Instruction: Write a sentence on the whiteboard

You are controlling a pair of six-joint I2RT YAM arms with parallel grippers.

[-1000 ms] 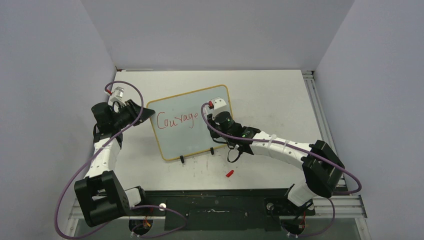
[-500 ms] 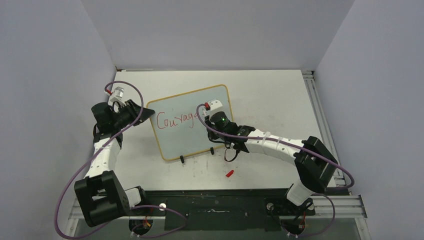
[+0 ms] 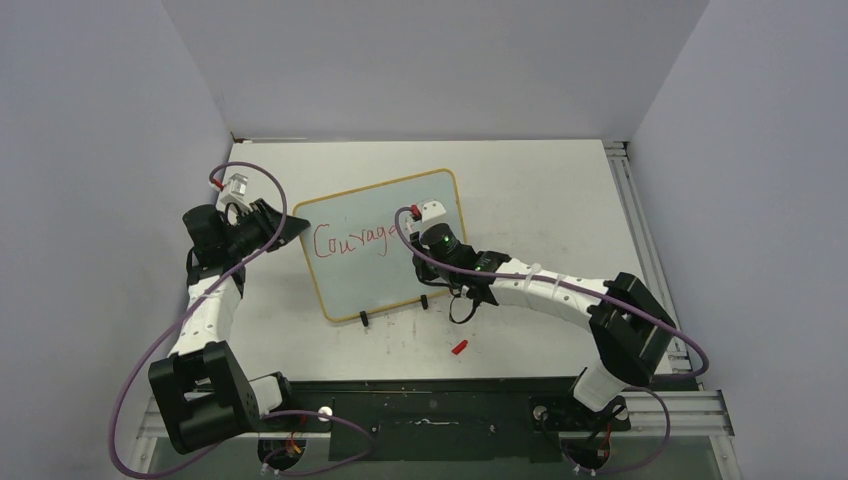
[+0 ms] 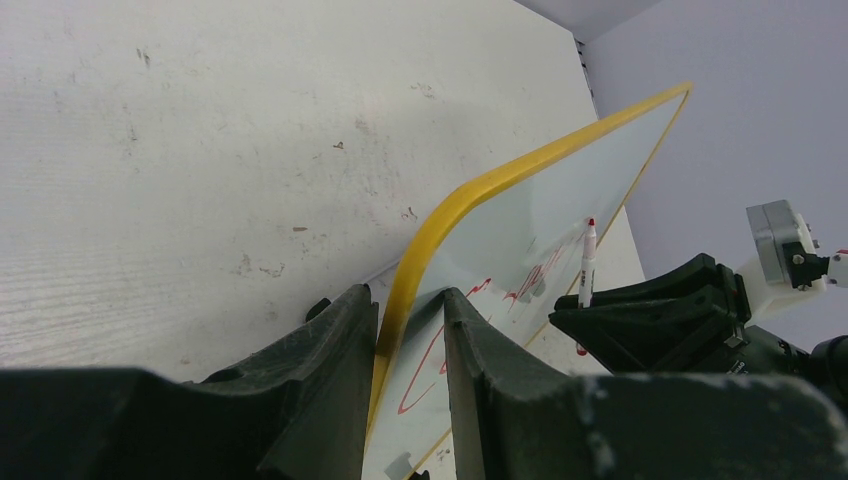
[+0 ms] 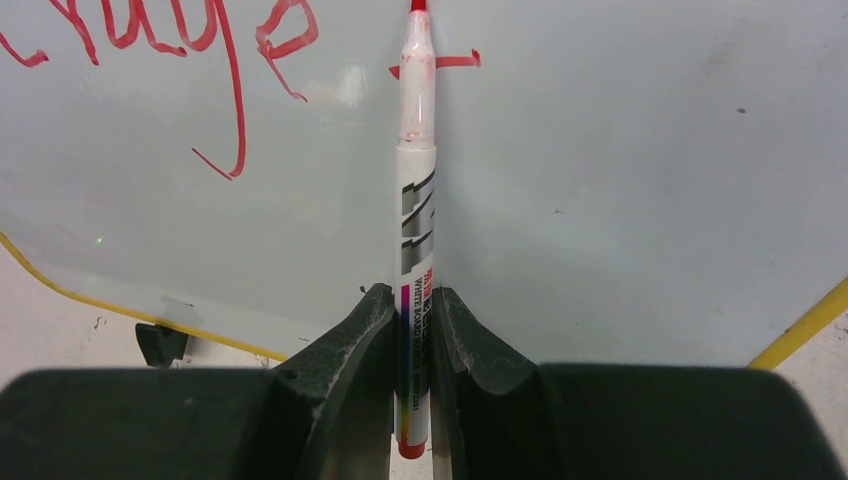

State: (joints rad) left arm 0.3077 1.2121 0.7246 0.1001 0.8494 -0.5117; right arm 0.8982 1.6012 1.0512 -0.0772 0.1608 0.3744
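Note:
The whiteboard [image 3: 372, 285], yellow-framed with black clip feet, stands tilted on the table. My left gripper [image 3: 288, 228] is shut on its left edge, and the yellow frame [image 4: 470, 195] runs between the fingers [image 4: 330, 350]. The sentence [image 3: 350, 241] reads "Courage" in red. My right gripper [image 3: 418, 232] is shut on a white marker [image 5: 416, 200] with a red tip. That tip touches the board just right of the last letters [image 5: 200, 30], beside a short red stroke [image 5: 455, 60]. In the left wrist view the marker [image 4: 587, 262] stands against the board face.
A small red marker cap [image 3: 460, 347] lies on the table in front of the board, near the arm bases. Grey walls close in on both sides. A metal rail [image 3: 640, 230] runs along the table's right edge.
The right arm has shifted slightly to the left, bringing the marker over the end of the written word. In the last half second it has moved only a little. The left arm has not moved.

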